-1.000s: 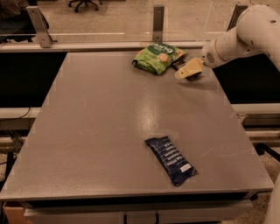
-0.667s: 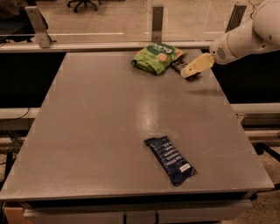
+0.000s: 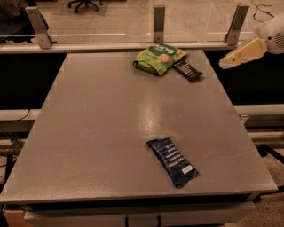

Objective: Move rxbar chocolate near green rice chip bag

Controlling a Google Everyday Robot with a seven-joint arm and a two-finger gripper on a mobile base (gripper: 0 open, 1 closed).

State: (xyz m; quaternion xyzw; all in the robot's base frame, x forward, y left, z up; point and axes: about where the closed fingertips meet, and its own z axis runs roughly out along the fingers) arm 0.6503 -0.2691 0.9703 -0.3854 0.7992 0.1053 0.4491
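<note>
The rxbar chocolate point(image 3: 187, 71), a small flat black-brown wrapper, lies on the grey table point(image 3: 97, 133) at the far right, right beside the green rice chip bag point(image 3: 158, 57). The bag is bright green with pictured chips and lies at the table's far edge. My gripper point(image 3: 227, 62) is up in the air past the table's right edge, to the right of the bar and apart from it. It holds nothing.
A larger dark blue bar wrapper point(image 3: 172, 161) with white text lies near the table's front right. A low glass barrier with metal posts point(image 3: 159, 23) runs along the far edge. An office chair base point(image 3: 84, 3) stands on the floor beyond.
My gripper has pulled away to the right and upward, from over the bar to off the table's right edge. The bar now lies uncovered next to the green bag.
</note>
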